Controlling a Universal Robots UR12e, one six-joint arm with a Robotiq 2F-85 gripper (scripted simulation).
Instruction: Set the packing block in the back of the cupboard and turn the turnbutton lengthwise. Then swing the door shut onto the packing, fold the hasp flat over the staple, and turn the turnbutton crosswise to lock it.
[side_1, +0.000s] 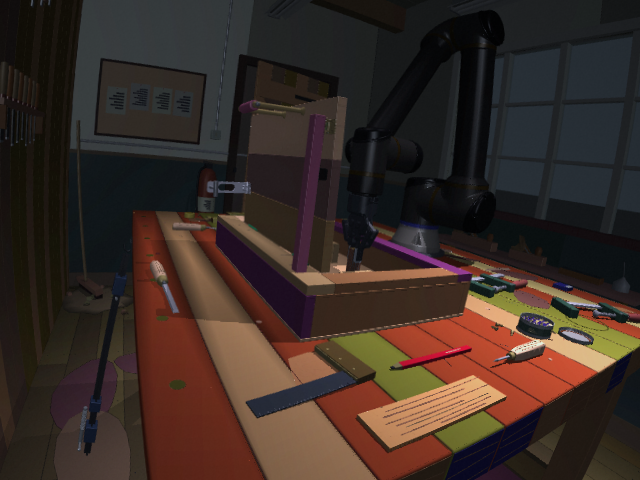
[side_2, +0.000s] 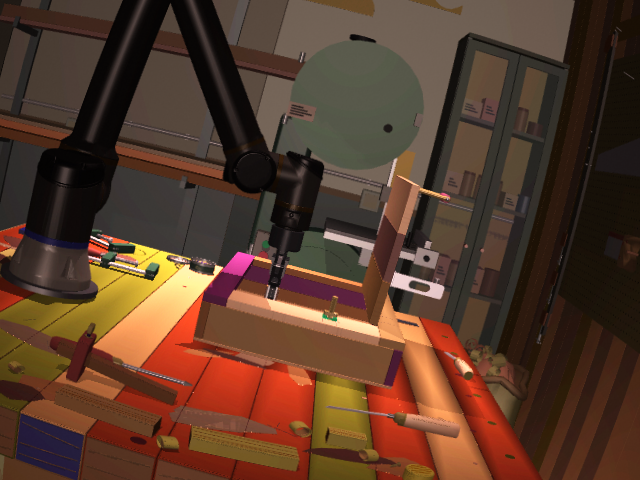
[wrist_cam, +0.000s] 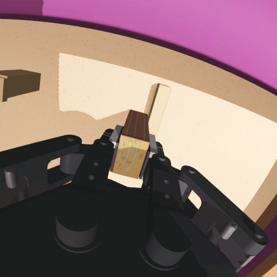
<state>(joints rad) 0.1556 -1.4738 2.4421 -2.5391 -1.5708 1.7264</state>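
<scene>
The packing block (wrist_cam: 134, 144) is mostly hidden from the side cameras by the cupboard's walls and shows plainly only in the wrist camera. I hold it upright in my closed gripper (wrist_cam: 131, 155) (side_1: 356, 257) (side_2: 274, 285), low inside the cupboard (side_1: 341, 289) (side_2: 300, 320) near its purple end wall. The cupboard lies on its back on the bench with its door (side_1: 294, 181) (side_2: 390, 253) standing open and upright. The hasp (side_1: 230, 187) (side_2: 416, 285) sticks out from the door's far edge. The turnbutton (side_2: 331, 309) stands on the front rail.
Behind the cupboard are a dark doorway (side_1: 284, 77) and a fire extinguisher (side_1: 206, 191). On the bench lie a try square (side_1: 315, 385), a red pencil (side_1: 431, 357), a slatted board (side_1: 431, 411), chisels (side_1: 164, 287) (side_2: 426, 421), clamps (side_1: 584, 307) and wood offcuts (side_2: 243, 447).
</scene>
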